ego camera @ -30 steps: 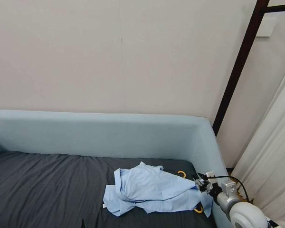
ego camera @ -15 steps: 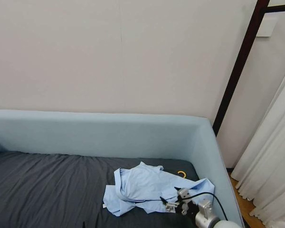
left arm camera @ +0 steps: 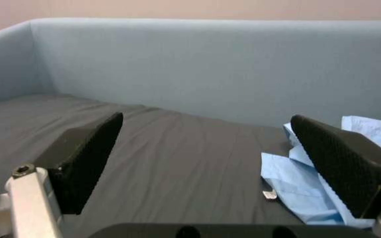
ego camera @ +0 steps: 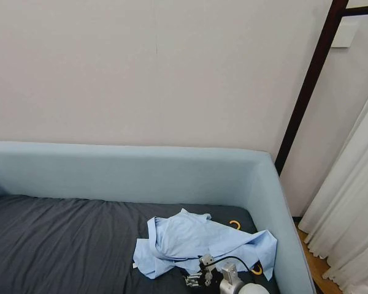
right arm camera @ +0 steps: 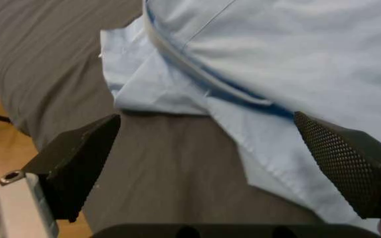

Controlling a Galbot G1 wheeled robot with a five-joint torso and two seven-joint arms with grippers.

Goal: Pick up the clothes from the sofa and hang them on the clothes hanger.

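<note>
At the front edge of the dark seat (ego camera: pixel 49 239), the right gripper (ego camera: pixel 196 280) hangs just before the near hem of the one light-blue shirt (ego camera: pixel 193 240). In the right wrist view its two fingers (right arm camera: pixel 78 158) are spread wide with nothing between them. The shirt's (right arm camera: pixel 277 54) hem and a strip of bare seat lie below the gap. Whether a finger touches the cloth I cannot tell.

The left gripper (left arm camera: pixel 207 119) is also spread wide and holds nothing. It is over bare seat, with the shirt (left arm camera: pixel 303 183) off beside one finger.

The shirt lies crumpled toward the seat's right end. Two yellow pieces peek from under it: a hook (ego camera: pixel 234 224) at its far edge and a second curve (ego camera: pixel 256 270) by its near right corner.

Behind it rises the backrest of the sofa (ego camera: pixel 129 171). Beyond the sofa's right arm is one dark pole (ego camera: pixel 306 86).
</note>
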